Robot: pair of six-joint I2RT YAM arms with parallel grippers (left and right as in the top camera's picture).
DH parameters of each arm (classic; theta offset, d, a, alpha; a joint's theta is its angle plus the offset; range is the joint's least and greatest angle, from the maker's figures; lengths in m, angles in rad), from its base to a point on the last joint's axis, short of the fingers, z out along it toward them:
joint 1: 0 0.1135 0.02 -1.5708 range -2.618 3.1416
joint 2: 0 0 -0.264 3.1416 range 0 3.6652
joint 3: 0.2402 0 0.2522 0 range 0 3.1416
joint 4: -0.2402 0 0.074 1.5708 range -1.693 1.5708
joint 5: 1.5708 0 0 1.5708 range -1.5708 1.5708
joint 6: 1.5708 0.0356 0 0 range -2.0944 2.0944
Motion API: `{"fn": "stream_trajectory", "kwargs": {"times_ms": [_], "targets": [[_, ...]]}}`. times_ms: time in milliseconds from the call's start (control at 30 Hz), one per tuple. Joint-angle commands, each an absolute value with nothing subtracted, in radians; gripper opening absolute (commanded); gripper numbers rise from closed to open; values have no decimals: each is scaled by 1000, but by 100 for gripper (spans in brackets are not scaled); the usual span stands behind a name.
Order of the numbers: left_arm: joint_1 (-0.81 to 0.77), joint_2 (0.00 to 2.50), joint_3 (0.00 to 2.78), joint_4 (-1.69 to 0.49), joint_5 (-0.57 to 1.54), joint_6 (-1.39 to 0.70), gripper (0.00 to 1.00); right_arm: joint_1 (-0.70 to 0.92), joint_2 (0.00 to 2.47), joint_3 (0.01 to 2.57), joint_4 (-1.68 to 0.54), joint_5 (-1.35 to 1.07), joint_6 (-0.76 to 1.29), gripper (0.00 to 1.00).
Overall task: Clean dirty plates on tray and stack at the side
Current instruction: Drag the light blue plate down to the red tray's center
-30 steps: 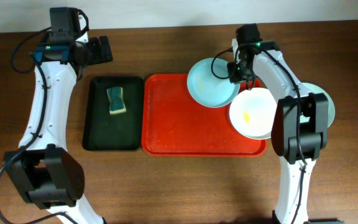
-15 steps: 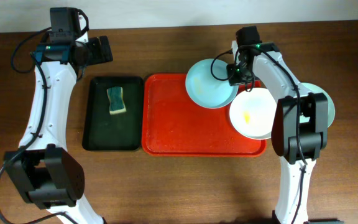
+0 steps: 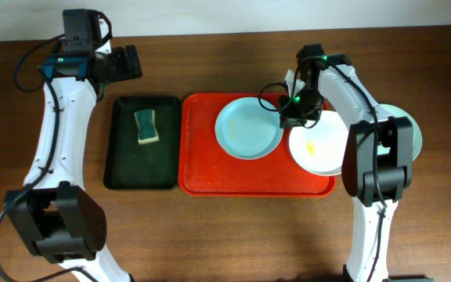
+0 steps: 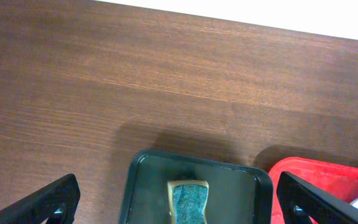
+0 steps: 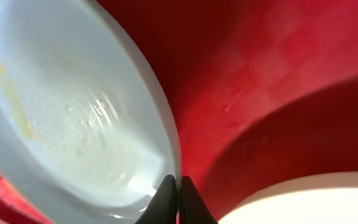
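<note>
The right gripper point(image 3: 282, 117), pinching the rim of the mint plate point(image 3: 245, 129) ahead of it, has dragged it fully onto the tray point(image 3: 202, 164) for cleaning; left gripper point(image 3: 135, 63) gapes wide

My pale mint-blue round plate point(image 5: 73, 106) looks smooth, glossy. The large red rectangular plastic tray point(image 3: 202, 160) shines too; the brown wooden table point(image 4: 166, 74) is matt, grained.

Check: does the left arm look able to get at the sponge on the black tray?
Probably yes: the left gripper is open just beyond the far edge of the black tray, and nothing covers the sponge.
</note>
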State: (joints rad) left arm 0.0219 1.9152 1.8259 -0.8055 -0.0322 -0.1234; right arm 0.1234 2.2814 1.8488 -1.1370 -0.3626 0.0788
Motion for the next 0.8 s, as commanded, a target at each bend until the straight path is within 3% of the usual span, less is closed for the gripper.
{"fn": "stream_trajectory", "kwargs": {"times_ms": [0, 767], "targets": [[22, 1909, 1831, -806, -23, -118, 99, 125, 2284, 1851, -1172, -439, 89, 4], [22, 1909, 1831, -806, -23, -118, 99, 191, 2284, 1851, -1311, -434, 219, 5]]}}
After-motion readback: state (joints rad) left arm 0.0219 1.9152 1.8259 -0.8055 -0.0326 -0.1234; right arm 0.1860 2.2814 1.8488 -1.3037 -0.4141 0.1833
